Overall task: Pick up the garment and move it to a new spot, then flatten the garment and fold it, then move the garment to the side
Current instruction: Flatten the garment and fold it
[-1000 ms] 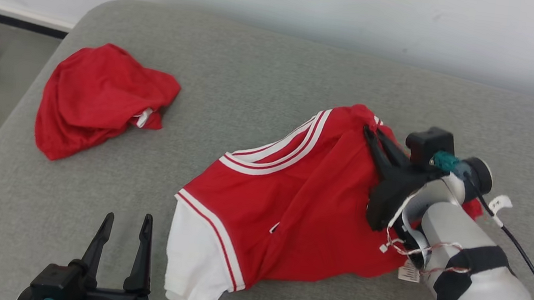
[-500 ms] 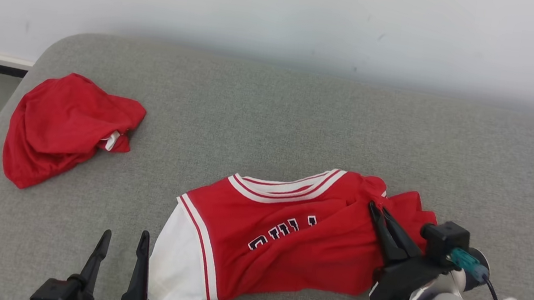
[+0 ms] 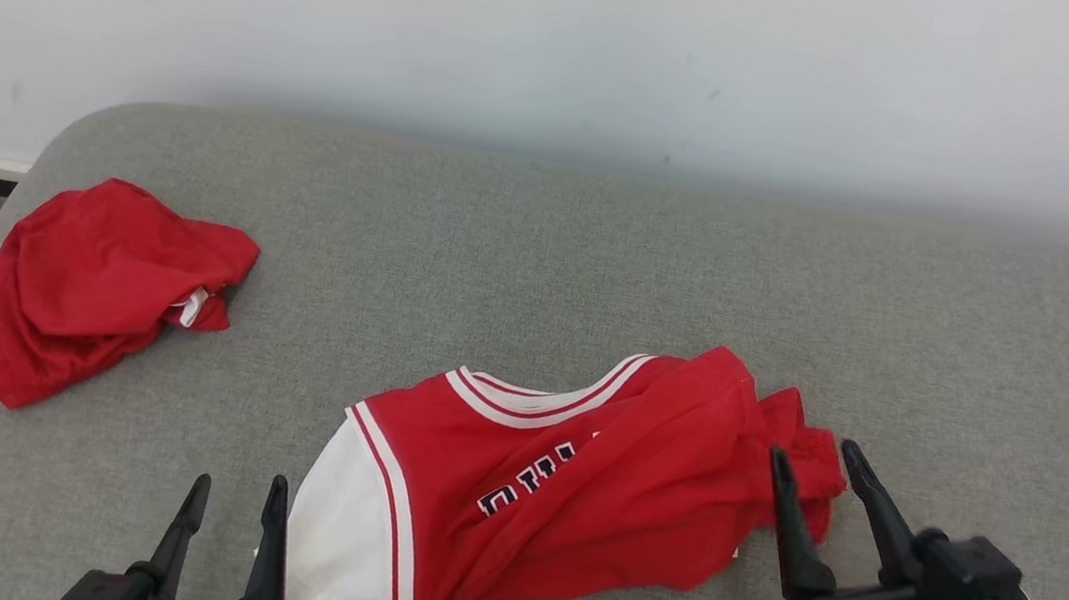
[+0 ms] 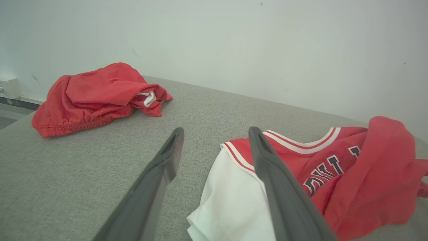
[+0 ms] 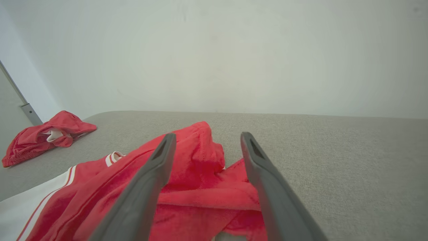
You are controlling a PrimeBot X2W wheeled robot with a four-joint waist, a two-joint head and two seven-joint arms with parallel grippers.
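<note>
The garment is a red jersey with white sleeve, white trim and dark lettering, lying crumpled on the grey cushion. It also shows in the left wrist view as the garment and in the right wrist view as the garment. My right gripper stands open just above the jersey's bunched right end, holding nothing; its fingers straddle the red folds. My left gripper is open at the lower left, beside the white sleeve, empty.
A second red cloth lies bunched at the cushion's far left near its edge; it shows too as the red cloth. A white wall runs behind the cushion. Bare grey cushion spreads to the right and behind the jersey.
My right gripper has gone from shut on the jersey's right end to open, and the cloth now lies loose on the cushion. The head camera has tilted, shifting the whole picture. The left gripper stayed open.
</note>
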